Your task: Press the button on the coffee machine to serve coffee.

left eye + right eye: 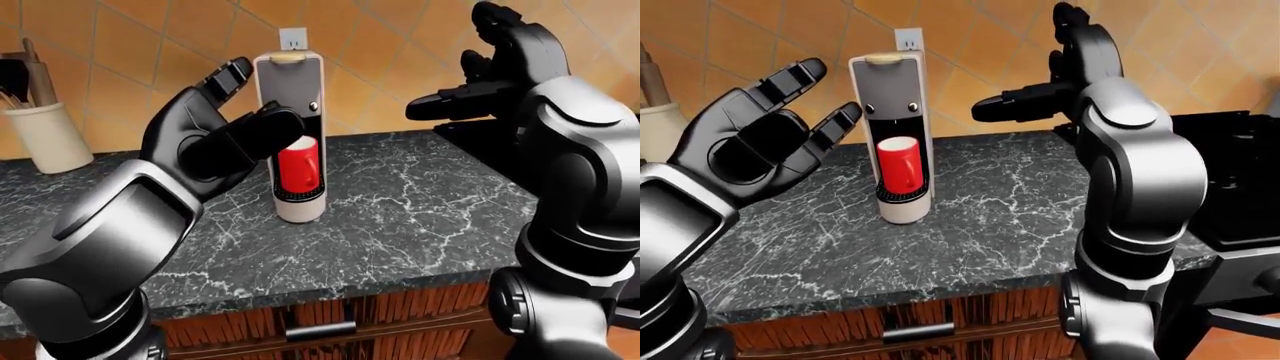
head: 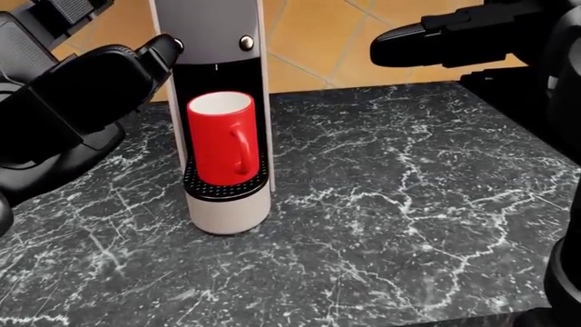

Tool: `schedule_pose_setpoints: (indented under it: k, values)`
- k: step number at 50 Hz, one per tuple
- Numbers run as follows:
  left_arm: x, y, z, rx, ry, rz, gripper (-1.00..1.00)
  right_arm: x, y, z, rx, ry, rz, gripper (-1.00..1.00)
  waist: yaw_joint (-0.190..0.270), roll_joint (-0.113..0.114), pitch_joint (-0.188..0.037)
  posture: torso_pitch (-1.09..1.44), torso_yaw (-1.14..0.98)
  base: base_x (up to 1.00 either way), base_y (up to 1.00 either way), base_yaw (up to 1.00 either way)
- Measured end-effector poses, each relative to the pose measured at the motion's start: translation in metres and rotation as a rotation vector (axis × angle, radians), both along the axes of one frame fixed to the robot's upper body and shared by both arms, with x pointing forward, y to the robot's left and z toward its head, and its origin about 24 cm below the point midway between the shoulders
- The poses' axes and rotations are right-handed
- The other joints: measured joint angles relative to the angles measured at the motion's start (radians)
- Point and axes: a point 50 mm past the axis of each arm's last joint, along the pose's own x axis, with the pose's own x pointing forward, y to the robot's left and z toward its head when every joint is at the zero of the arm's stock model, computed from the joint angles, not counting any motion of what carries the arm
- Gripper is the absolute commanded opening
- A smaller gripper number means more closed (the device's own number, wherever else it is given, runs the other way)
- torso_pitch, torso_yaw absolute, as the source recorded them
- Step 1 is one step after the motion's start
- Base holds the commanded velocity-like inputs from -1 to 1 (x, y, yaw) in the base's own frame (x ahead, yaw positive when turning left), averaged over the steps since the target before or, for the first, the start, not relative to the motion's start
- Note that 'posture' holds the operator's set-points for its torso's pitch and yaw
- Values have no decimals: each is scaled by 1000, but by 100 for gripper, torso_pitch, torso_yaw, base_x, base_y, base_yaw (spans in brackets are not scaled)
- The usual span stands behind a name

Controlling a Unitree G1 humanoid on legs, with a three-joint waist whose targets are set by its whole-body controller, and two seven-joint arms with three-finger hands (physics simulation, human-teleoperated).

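The white coffee machine point(image 1: 891, 82) stands on the black marble counter point(image 2: 409, 204) with a red mug point(image 2: 221, 136) on its drip tray. Two small round buttons sit above the mug: the right button point(image 2: 246, 43) shows fully, while the left button point(image 2: 177, 45) is partly covered by a fingertip. My left hand point(image 1: 790, 112) is open, fingers spread, just left of the machine, and one fingertip point(image 2: 163, 49) is at the left button. Whether it touches the button I cannot tell. My right hand point(image 1: 1055, 71) is open and raised to the right of the machine, holding nothing.
A cream utensil crock point(image 1: 45, 135) stands at the counter's left, against the orange tiled wall. A wall outlet point(image 1: 293, 36) sits behind the machine. A dark appliance point(image 1: 1230, 172) adjoins the counter on the right. Wooden cabinet fronts with a handle point(image 1: 915, 330) run below the counter's near edge.
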Motion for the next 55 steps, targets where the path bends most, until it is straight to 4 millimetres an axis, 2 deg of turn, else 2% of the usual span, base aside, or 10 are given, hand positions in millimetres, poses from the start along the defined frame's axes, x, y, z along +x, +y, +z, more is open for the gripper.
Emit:
schedule_pose_setpoints:
  k: [12, 29, 55]
  values:
    - [4, -3, 0, -1, 2, -8, 100, -2, -2, 4, -1, -8, -5, 100, 0, -2, -1, -45, 0, 0, 0, 0]
    - [9, -1, -6, 5, 12, 4, 100, -2, -1, -4, 3, 2, -3, 100, 0, -2, -2, -45, 0, 0, 0, 0]
    - [22, 1, -7, -1, 17, 19, 100, -1, -1, -5, 7, 4, -3, 100, 0, -5, -4, -45, 0, 0, 0, 0]
